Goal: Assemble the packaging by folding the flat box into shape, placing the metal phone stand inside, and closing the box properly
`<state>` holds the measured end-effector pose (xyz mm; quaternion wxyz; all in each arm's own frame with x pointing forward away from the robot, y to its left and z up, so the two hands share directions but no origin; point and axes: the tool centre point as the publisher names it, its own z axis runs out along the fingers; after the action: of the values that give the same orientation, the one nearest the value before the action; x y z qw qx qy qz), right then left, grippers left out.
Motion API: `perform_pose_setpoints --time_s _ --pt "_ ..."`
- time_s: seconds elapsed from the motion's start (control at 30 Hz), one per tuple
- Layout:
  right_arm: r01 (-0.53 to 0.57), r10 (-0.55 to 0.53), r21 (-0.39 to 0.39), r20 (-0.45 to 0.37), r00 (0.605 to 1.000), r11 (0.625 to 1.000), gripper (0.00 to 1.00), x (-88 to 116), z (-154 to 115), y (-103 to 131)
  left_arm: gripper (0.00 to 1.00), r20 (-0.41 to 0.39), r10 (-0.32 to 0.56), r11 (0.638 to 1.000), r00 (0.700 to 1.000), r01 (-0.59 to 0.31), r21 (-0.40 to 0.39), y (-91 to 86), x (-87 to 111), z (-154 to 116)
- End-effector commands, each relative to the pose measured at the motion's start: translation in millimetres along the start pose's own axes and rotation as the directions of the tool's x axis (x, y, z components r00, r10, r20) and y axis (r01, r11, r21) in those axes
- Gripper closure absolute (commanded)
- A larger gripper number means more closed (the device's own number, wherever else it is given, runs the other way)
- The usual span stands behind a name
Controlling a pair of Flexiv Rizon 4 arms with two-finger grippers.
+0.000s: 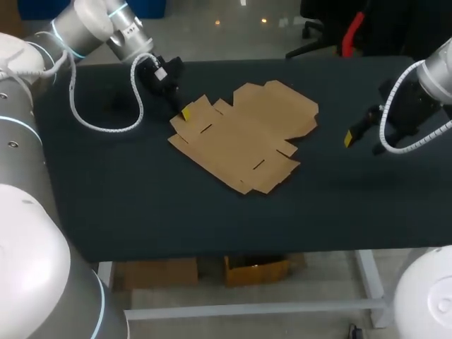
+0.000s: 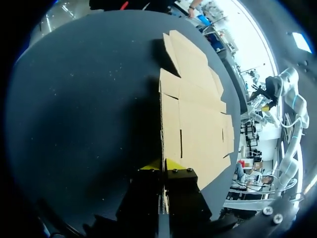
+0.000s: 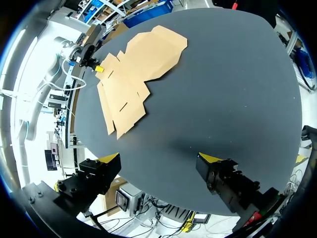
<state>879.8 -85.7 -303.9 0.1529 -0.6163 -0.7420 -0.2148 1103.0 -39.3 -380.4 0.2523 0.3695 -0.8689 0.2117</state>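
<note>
We can read no text, number, label or sign anywhere. The flat cardboard box shows only plain brown panels, and the dark surface under it is unmarked too. Nothing on our arms is legible.

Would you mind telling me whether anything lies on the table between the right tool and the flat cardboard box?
Nothing visible does: only dark table lies between the open right tool and the flat cardboard box. The left tool clamps the box's opposite edge.

Even overhead light, soft shadows, background glare
</note>
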Motion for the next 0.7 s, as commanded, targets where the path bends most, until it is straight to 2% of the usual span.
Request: perform_pose_setpoints --time_s 0.03,0.4,0.57,0.7 --pt "0.001 -0.001 0.002 -0.004 1.000 1.000 0.00 -1 -1 0 1.00 0.020 -0.022 0.997 1.000 0.020 0.068 14.0 10.1 0" --pt "0.001 -0.001 0.002 -0.004 1.000 1.000 0.00 -1 -1 0 1.00 0.108 -0.196 0.967 0.975 0.174 0.187 41.8 35.6 12" --pt "0.001 -0.001 0.002 -0.004 1.000 1.000 0.00 -1 -1 0 1.00 0.090 -0.242 0.938 0.966 0.209 0.278 54.1 46.6 12" --pt "0.001 -0.001 0.002 -0.004 1.000 1.000 0.00 -1 -1 0 1.00 0.078 -0.289 0.901 0.954 0.243 0.360 62.3 48.6 9"
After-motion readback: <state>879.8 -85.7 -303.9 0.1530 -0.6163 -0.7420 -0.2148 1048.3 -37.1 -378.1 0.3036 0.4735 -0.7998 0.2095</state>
